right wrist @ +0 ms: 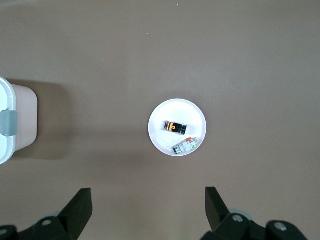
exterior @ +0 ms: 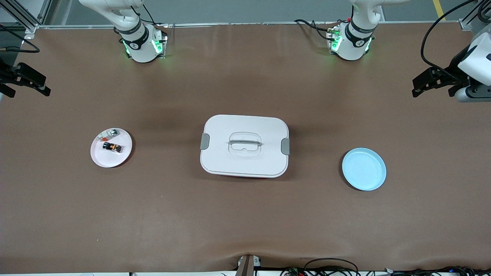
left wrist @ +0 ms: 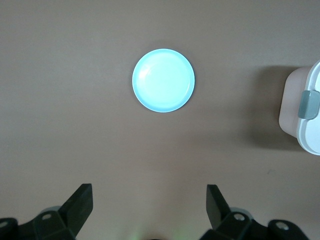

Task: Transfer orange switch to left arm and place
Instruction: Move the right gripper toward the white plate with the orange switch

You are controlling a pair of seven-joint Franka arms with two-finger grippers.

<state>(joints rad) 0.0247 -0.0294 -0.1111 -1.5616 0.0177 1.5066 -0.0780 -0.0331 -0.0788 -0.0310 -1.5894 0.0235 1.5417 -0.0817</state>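
Observation:
The orange switch, a tiny black block with an orange centre, lies on a pink plate toward the right arm's end of the table. The white lidded box stands in the middle of the table. My right gripper hangs open and empty, high over the table's right-arm end, apart from the pink plate. My left gripper hangs open and empty, high over the left-arm end.
A small clear part with green and red bits shares the pink plate, farther from the front camera than the switch. A blue plate with nothing on it lies toward the left arm's end. Cables run along the table's front edge.

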